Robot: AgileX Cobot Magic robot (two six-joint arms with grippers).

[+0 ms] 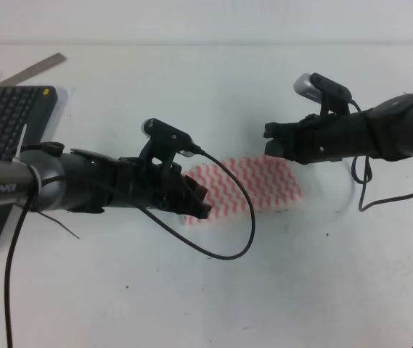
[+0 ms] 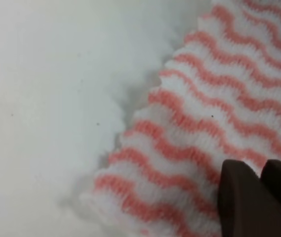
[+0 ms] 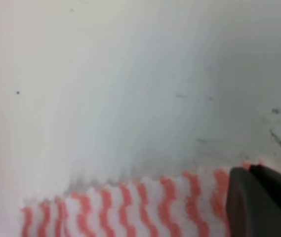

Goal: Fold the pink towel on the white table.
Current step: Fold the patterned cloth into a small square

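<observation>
The pink towel lies on the white table as a wide, short band of white cloth with pink wavy stripes. My left gripper hovers at the band's left end, hiding that corner. In the left wrist view its dark fingers stand pressed together over the striped cloth, with no fold seen between them. My right gripper hangs just beyond the towel's far right corner. Its fingers are closed side by side over the towel's edge, which crosses the bottom of the right wrist view.
A dark grey keyboard rests at the far left, with a metal ruler behind it. A black cable loops from the left arm over the table in front of the towel. Another cable hangs under the right arm.
</observation>
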